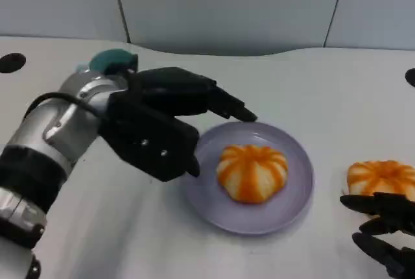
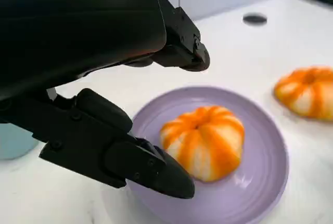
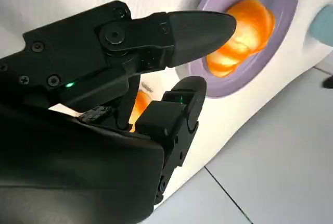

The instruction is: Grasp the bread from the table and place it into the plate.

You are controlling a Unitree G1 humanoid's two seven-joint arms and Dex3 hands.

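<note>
A round, domed bread (image 1: 252, 172) with orange and cream stripes and a glossy, ribbed surface lies in a smooth lavender plate (image 1: 299, 199) on the white worktop (image 1: 324, 91). A second, similar bread (image 1: 381, 178) rests on the worktop to the robot's right of the plate, partly cut off by the right hand (image 1: 384, 230), whose matte black fingers lie spread just beside it, holding nothing. The left hand (image 1: 165, 123) hovers open at the plate's left rim, empty. A teal object (image 1: 111, 61) shows behind the left forearm, mostly hidden.
</note>
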